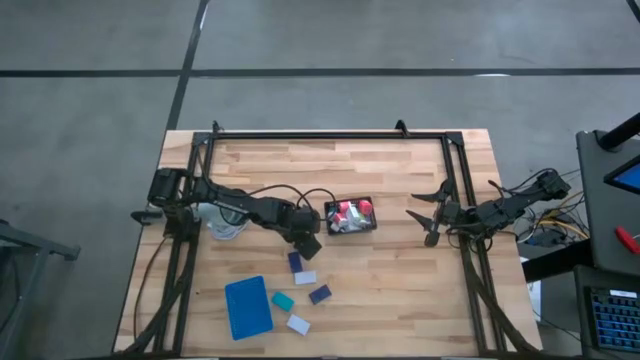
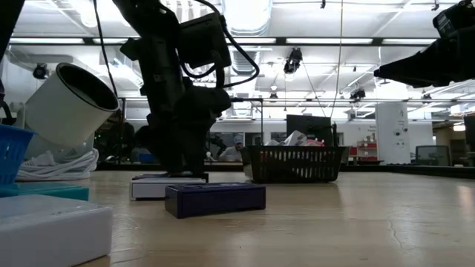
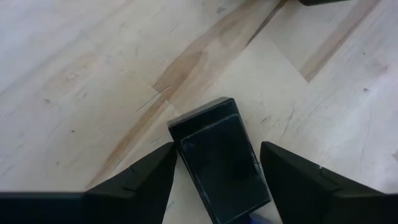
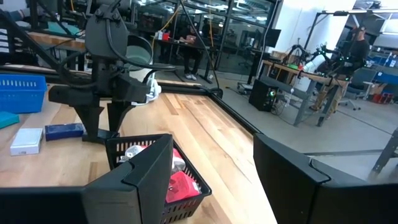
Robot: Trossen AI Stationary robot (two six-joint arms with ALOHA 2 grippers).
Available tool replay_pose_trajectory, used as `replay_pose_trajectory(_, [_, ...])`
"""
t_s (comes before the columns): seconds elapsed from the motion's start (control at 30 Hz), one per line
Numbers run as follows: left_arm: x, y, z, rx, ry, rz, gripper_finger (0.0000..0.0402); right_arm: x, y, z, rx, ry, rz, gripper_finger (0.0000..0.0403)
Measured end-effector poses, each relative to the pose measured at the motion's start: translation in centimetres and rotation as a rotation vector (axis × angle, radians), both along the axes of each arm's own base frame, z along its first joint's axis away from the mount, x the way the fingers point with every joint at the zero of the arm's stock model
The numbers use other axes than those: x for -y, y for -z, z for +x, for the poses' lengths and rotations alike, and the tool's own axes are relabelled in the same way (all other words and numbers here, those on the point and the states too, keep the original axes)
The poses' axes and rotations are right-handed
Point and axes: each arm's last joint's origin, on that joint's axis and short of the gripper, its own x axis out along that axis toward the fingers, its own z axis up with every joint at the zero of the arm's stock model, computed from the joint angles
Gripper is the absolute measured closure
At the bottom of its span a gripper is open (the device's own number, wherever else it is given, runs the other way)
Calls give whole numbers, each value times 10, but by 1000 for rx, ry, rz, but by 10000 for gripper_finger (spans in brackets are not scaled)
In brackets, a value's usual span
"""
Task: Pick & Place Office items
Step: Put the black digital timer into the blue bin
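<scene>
navy block point(image 3: 222, 163) lies flat on the wood table point(image 1: 400, 290), right between the left gripper's point(image 3: 217, 180) two fingers, which stand spread wide on either side of it, not pinching it. in the high view the same navy block point(image 1: 295, 261) sits just under the left gripper point(image 1: 303, 238), on the near side of it. a white block point(image 1: 305, 277) lies just past that, then a second navy block point(image 1: 320, 294), a teal block point(image 1: 283, 300) and another white block point(image 1: 298, 323), all farther from the left gripper toward the table's near edge. low view shows the left gripper point(image 2: 182, 159) down at the table surface behind a white block point(image 2: 152, 187), with a navy block point(image 2: 215, 199) in front of it.

black mesh basket point(image 1: 350, 216) sits just beside the left gripper on its right, holding red and pink bits plus something white and green; too small to tell apart. blue tray point(image 1: 248, 307) lies well apart from the left gripper, beyond the blocks. a white cup point(image 2: 70, 104) shows tilted near the left arm's base.

right gripper point(image 1: 430, 215) hangs well apart on the basket's other side, fingers spread, nothing between them. from its wrist the basket point(image 4: 163, 180) is just ahead of its fingers point(image 4: 140, 180).
</scene>
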Motion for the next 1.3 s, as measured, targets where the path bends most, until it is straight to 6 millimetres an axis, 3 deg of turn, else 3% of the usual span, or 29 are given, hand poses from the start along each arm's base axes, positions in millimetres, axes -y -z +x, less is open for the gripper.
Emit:
replay_pose_trajectory(0.3, [0, 0, 0, 0, 2, 7, 247, 0, 0, 0, 0, 0, 1, 186])
replay_pose_trajectory(0.63, [0, -5, -3, 0, 23, 4, 233, 0, 0, 0, 0, 0, 0, 186])
replay_pose_trajectory(1.03, [-4, -60, -18, 136, 93, 116, 235, 0, 0, 0, -1, 1, -1, 186])
replay_pose_trajectory(1.3, [11, -88, -34, 181, 176, 126, 233, 0, 0, 0, -2, 1, 0, 186])
